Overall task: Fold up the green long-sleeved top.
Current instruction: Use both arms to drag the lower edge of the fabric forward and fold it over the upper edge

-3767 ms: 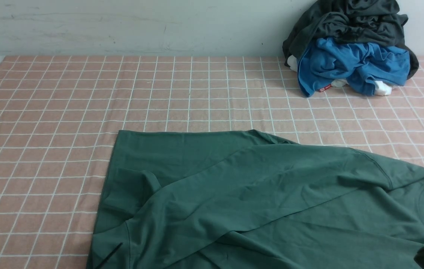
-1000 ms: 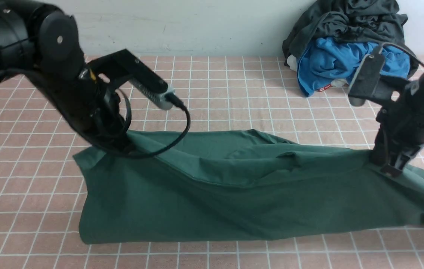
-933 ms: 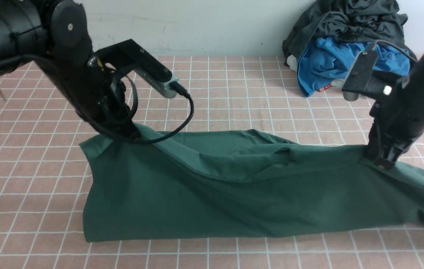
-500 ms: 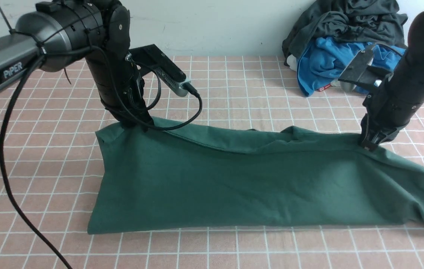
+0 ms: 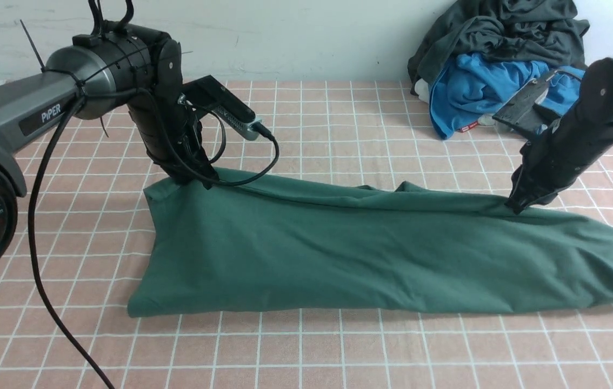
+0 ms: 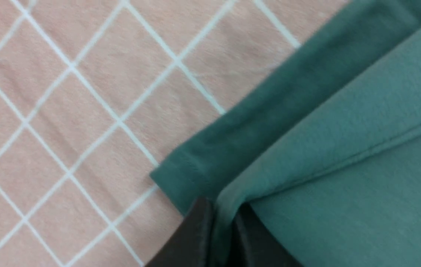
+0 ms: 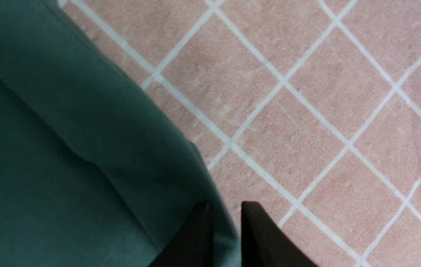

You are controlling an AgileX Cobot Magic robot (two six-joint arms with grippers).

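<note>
- The left hand (image 5: 198,181) is pinched narrow on a doubled edge of the green long-sleeved top (image 5: 371,254). Its fingers (image 6: 195,230) sandwich the cloth just beside a hemmed corner.
- The right hand (image 5: 514,207) is slightly open at the top's far edge, with fabric running between its fingers (image 7: 258,230).
- The top lies as one long band on the bench (image 5: 339,135), on the robot's side of the pile of clothes (image 5: 501,65). The right hand is near that pile, and the left is well apart from it, off to the left.
- The step looks like laying the held edge down to finish a lengthwise fold.
- To do it well, lower both hands together with the edge taut between them, so the small hump midway flattens.
- Open fully only once the cloth rests on the bench, then lift straight up so nothing drags.
- Stop the right arm short of the pile.
</note>
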